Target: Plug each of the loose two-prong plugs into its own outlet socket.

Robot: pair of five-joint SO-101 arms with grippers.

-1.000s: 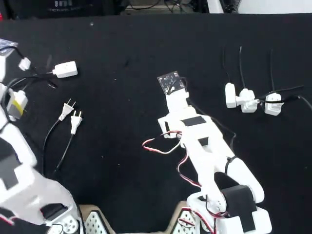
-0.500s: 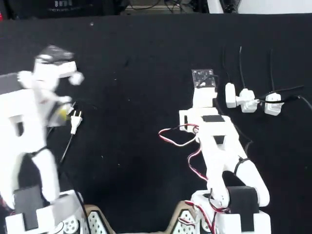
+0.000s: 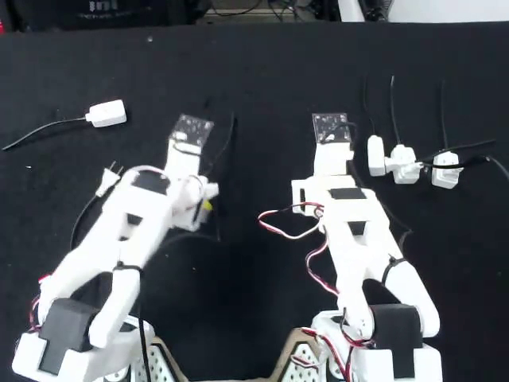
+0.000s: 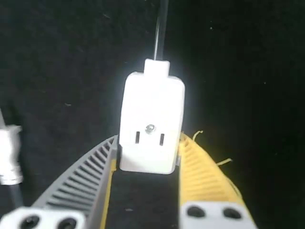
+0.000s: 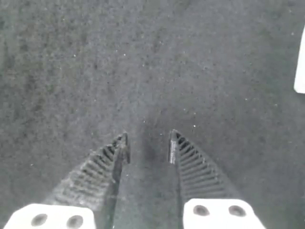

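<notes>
On my far left a white socket [image 3: 106, 113] lies on the black cloth [image 3: 254, 72], with a loose plug [image 3: 106, 181] nearer the arms. My left gripper [image 4: 148, 143] is clamped on a socket block [image 4: 152, 119], its slots facing the wrist camera. My right gripper [image 5: 148, 138] hangs over the cloth, jaws slightly parted and gripping nothing. A cluster of sockets [image 3: 406, 167] sits far right.

White socket [image 4: 151, 126] clamped in left hand [image 4: 148, 141]; another socket [image 3: 106, 113], loose plug [image 3: 106, 181] lying apart.
</notes>
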